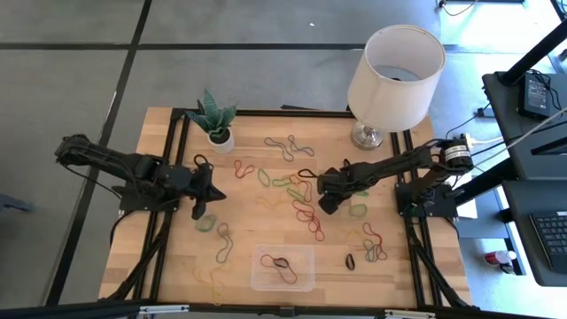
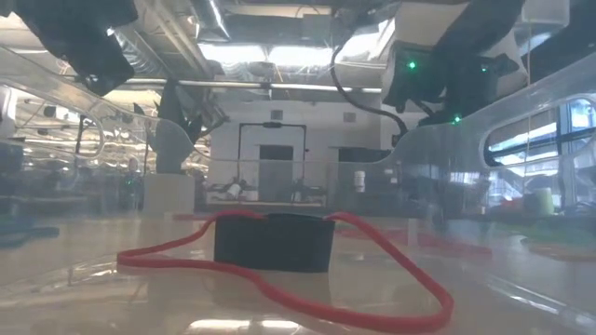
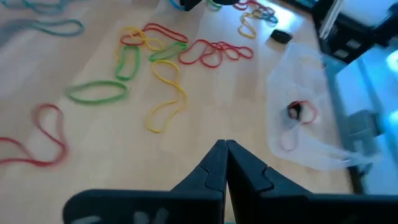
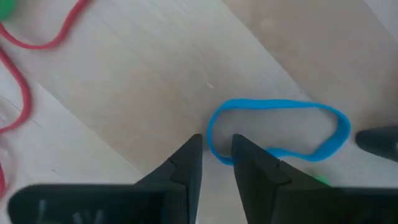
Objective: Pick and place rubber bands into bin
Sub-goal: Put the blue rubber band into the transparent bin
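Observation:
Many rubber bands (image 1: pixel 301 199) in red, green, yellow and tan lie scattered over the wooden table. The clear bin (image 1: pixel 306 275) sits near the table's near edge, with a red band (image 2: pixel 279 279) and a black band (image 2: pixel 275 242) lying in it. My right gripper (image 4: pixel 216 146) is low over the table's middle, open by a narrow gap. Its fingertips stand on either side of one end of a blue band (image 4: pixel 280 134) that lies flat on the wood. My left gripper (image 3: pixel 225 149) is shut, above the table's left part, and holds nothing. The bin (image 3: pixel 298 124) lies to the right of it.
A white lamp (image 1: pixel 396 66) stands at the far right corner. A potted plant (image 1: pixel 215 120) stands at the far edge, with a black cable loop (image 1: pixel 202 162) beside it. Bands also lie near the bin's left (image 1: pixel 221 248) and right (image 1: pixel 372 244).

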